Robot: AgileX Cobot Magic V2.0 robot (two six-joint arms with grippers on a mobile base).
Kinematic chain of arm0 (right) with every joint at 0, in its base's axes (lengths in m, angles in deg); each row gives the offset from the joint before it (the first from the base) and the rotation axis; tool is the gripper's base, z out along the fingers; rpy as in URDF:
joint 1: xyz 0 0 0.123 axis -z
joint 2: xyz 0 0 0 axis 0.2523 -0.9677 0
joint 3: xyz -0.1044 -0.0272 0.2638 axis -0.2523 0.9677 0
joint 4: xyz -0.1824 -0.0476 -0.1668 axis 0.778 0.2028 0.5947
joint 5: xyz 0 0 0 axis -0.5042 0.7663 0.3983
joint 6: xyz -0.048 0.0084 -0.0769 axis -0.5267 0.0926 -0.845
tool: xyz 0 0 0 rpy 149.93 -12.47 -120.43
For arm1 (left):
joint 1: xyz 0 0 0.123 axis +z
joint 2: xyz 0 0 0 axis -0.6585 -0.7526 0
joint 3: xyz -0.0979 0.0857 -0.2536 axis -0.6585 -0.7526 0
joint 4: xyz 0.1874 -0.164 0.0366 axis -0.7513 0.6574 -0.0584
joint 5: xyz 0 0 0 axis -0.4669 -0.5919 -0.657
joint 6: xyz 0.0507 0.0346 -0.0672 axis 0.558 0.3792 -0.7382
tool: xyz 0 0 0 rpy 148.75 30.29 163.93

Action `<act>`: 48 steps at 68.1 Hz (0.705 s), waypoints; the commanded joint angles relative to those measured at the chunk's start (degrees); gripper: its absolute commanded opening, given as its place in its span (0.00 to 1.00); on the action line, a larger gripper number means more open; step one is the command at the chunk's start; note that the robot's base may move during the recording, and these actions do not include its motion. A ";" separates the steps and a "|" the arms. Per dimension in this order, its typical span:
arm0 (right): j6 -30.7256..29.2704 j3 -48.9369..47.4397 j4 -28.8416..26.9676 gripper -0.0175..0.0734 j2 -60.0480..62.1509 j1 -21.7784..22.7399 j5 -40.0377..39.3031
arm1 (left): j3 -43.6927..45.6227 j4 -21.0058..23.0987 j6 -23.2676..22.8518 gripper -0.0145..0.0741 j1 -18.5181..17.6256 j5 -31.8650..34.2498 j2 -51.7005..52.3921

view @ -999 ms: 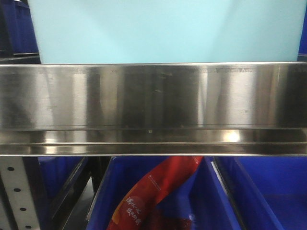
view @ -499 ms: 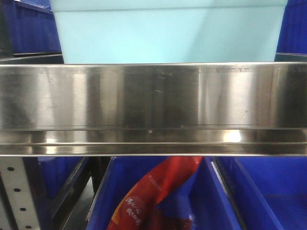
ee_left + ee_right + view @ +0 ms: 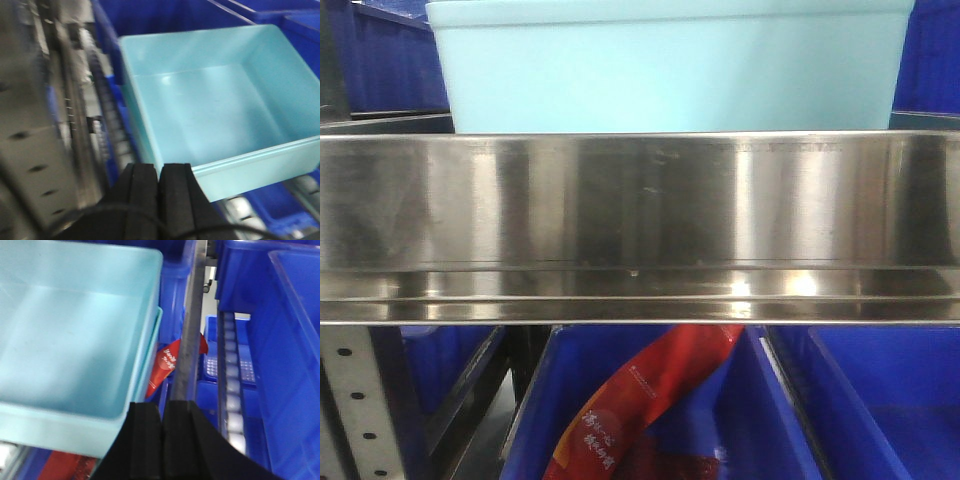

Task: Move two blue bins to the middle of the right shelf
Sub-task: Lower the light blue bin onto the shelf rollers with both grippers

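the pale blue bins (image 3: pixel 665 70), seemingly nested, already rest on the right shelf middle (image 3: pixel 640 200), filling the top centre of the front view. the left gripper (image 3: pixel 159 182) and right gripper (image 3: pixel 162 422), low in their wrist views, have their pads pressed together on nothing, so little seems left beyond backing away.

1. Front view: level, very close to the shelf rail (image 3: pixel 640 200), pale blue bin (image 3: pixel 670 70) above it.
2. Left wrist: looks down past left gripper (image 3: pixel 159 187) into the same bin (image 3: pixel 215 110).
3. Right wrist: looks down past right gripper (image 3: pixel 162 432); shares bin (image 3: pixel 65 340) and red packet (image 3: pixel 165 365).
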 commanded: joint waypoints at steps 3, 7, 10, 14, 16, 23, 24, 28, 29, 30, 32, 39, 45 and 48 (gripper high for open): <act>0.02 6.89 0.96 0.02 4.73 0.29 -3.97 | -5.89 -4.08 -3.57 0.04 2.85 1.57 6.18; 0.02 12.17 0.96 0.02 7.59 0.29 -6.72 | -9.70 -5.70 -4.68 0.04 4.43 2.79 9.57; 0.02 15.42 0.96 0.02 9.73 0.29 -8.63 | -12.31 -6.25 -4.68 0.04 5.35 4.05 11.92; 0.02 19.65 0.96 0.02 12.30 0.29 -11.25 | -16.30 -6.41 -4.68 0.04 6.32 5.66 15.38; 0.02 22.73 0.96 0.02 14.06 0.29 -13.16 | -18.49 -6.50 -4.68 0.04 6.89 6.75 17.32; 0.02 29.95 0.96 0.02 19.59 0.29 -17.36 | -25.04 -6.80 -4.68 0.04 7.55 9.48 23.20; 0.02 30.82 0.96 0.02 20.36 0.29 -17.81 | -25.92 -7.07 -4.68 0.04 7.55 9.88 23.99; 0.02 34.07 0.96 0.02 23.75 0.29 -19.37 | -29.83 -7.56 -4.68 0.04 7.55 11.25 27.10; 0.02 34.87 0.96 0.02 24.48 0.29 -19.70 | -30.69 -7.85 -4.68 0.04 7.55 11.69 28.24; 0.02 35.97 0.96 0.02 25.23 0.29 -20.11 | -31.99 -7.84 -4.68 0.04 7.55 11.97 29.00; 0.02 37.33 0.96 0.02 27.10 0.29 -20.61 | -33.66 -7.96 -4.68 0.04 7.55 12.57 30.87; 0.02 41.86 0.96 0.02 32.83 0.29 -22.49 | -39.56 -8.08 -4.68 0.04 7.55 15.79 36.13; 0.02 44.99 0.96 0.02 38.07 0.29 -24.07 | -45.20 -8.08 -4.68 0.04 7.55 19.27 40.77; 0.02 46.42 0.96 0.02 40.78 0.29 -24.70 | -47.51 -8.25 -4.68 0.04 7.55 21.44 43.13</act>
